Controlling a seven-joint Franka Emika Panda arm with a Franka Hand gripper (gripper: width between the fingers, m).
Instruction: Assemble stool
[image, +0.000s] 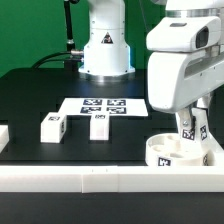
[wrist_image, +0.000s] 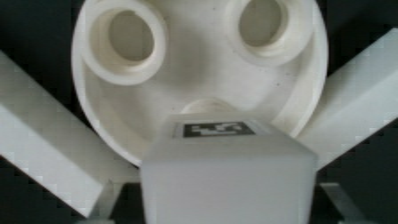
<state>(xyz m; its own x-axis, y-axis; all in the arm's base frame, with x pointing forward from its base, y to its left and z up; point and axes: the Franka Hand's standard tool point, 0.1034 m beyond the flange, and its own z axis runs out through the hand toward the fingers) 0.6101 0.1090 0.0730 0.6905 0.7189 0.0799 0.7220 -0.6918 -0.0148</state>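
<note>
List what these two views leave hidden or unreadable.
1. Exterior view: the lower end of the leg in the gripper sits behind the seat rim, so whether it is in a socket is hidden.
2. Wrist view: that leg covers the seat's near part, so any third socket is hidden.
3. Exterior view: the tags on the two lying legs are too small to read.

Arm base (image: 103, 45): white, rounded casing, black emblem (small, illegible).
Cable (image: 69, 28): black, thin.
Hand housing (image: 183, 60): white, boxy, dark seam.
Fingers (wrist_image: 36, 112): grey, flat.
</note>
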